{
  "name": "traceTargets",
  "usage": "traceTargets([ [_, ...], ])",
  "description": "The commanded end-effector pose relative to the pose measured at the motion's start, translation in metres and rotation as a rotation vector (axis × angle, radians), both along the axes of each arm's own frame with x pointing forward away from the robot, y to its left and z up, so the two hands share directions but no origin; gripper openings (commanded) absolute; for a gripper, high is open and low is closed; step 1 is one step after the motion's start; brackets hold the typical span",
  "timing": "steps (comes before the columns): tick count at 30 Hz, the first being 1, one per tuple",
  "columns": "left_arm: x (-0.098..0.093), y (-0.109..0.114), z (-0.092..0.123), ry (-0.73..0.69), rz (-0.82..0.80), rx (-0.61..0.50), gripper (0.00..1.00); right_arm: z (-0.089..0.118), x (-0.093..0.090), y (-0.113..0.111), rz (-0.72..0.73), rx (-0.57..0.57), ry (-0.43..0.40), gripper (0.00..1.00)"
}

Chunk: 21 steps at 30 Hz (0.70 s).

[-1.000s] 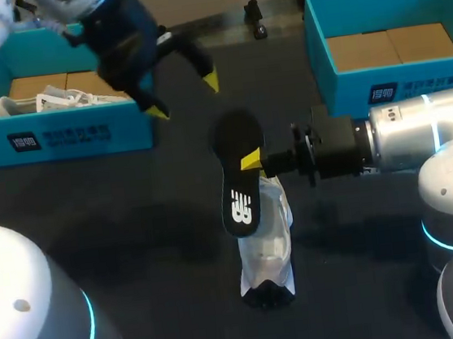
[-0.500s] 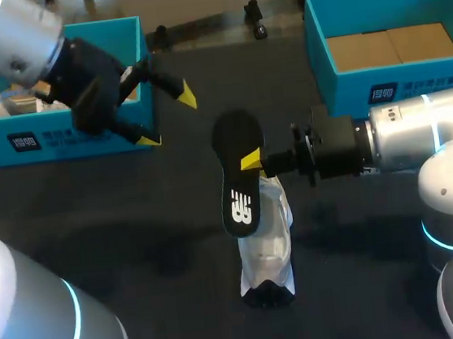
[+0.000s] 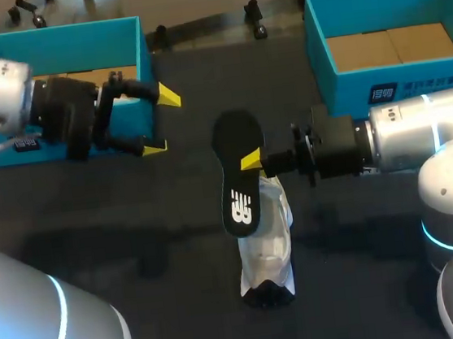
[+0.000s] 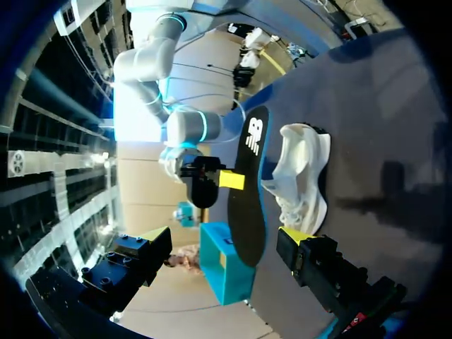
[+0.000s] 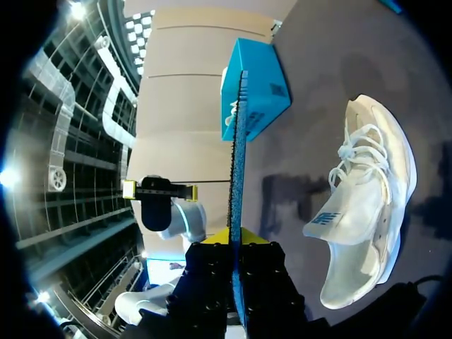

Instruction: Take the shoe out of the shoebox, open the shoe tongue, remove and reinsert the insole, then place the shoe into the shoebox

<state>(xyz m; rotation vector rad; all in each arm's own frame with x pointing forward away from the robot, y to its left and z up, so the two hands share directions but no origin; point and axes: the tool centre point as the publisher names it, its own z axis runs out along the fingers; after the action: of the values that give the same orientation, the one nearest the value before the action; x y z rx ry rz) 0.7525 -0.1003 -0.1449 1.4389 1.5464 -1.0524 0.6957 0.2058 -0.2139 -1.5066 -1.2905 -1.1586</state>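
The dark worktop (image 3: 151,227) is carrying two teal box-shaped containers at its far side: the left shoebox (image 3: 64,36) and the right shoebox (image 3: 339,83), which is showing a brown cardboard floor. One white laced shoe (image 3: 264,247) is lying mid-worktop. Beside it the right pincer (image 3: 248,161) is pinching one flat black insole (image 3: 239,184), while the left pincer (image 3: 162,121) is hanging spread near the left shoebox.

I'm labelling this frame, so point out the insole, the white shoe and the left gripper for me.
insole (image 3: 236,181), head view, on its black face just above the logo.
white shoe (image 3: 266,243), head view, on the middle of its upper.
left gripper (image 3: 162,122), head view, midway between its two yellow tips.
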Motion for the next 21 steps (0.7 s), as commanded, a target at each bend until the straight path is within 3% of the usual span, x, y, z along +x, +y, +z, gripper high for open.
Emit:
traceTargets([
  [1,-0.002,0.000,-0.004,-0.007,0.011,-0.091,1.00,-0.001,0.000,0.002,-0.002,0.000,-0.001,0.00],
  [10,0.004,-0.006,-0.043,0.076,0.054,-0.152,1.00,-0.001,0.000,0.002,-0.002,0.000,-0.001,0.00],
  [17,0.004,-0.014,-0.055,0.121,0.052,-0.236,1.00,-0.001,0.000,0.002,-0.002,0.000,-0.001,0.00],
  [21,0.005,-0.017,-0.056,0.098,0.072,-0.219,1.00,-0.001,0.000,0.002,-0.002,0.000,-0.001,0.00],
])
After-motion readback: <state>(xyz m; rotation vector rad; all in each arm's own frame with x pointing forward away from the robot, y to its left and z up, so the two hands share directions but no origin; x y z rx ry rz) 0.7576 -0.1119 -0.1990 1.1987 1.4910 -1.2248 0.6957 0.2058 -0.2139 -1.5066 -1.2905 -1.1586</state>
